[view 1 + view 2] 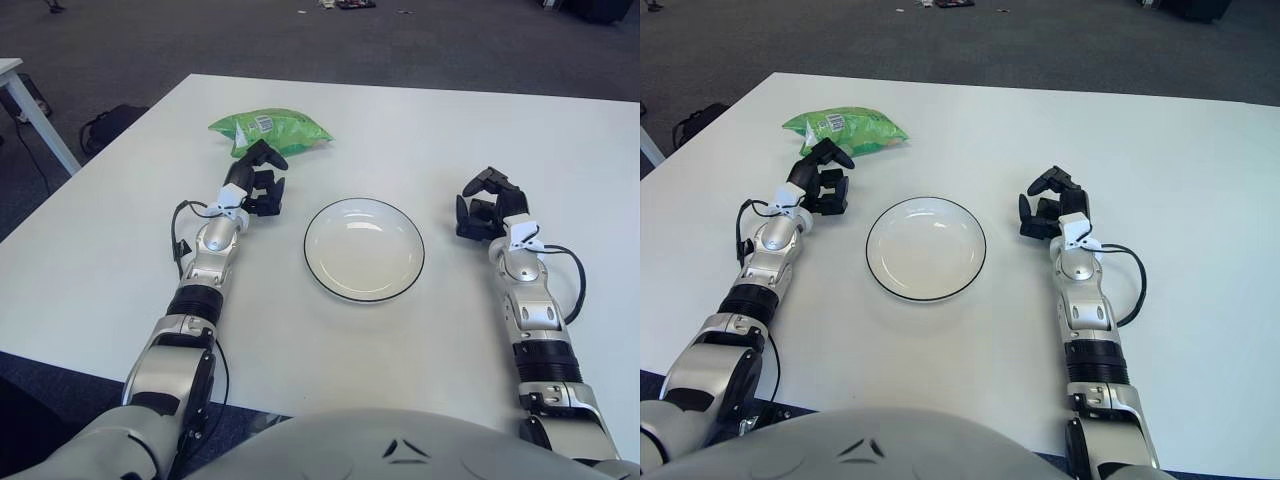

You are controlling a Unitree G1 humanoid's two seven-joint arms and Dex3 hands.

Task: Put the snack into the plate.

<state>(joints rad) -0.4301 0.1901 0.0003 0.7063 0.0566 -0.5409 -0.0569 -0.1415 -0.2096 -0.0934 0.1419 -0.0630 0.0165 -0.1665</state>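
A green snack bag (270,128) lies on the white table (560,150) at the far left. A white plate (364,249) with a dark rim sits in the middle, with nothing in it. My left hand (260,180) is just in front of the bag and left of the plate, its fingers loosely curled and holding nothing. My right hand (485,205) shows to the right of the plate, fingers relaxed and holding nothing.
Dark carpet surrounds the table. A black bag (110,124) lies on the floor beyond the left edge, beside the leg of another white table (40,120). Small debris lies on the floor far back.
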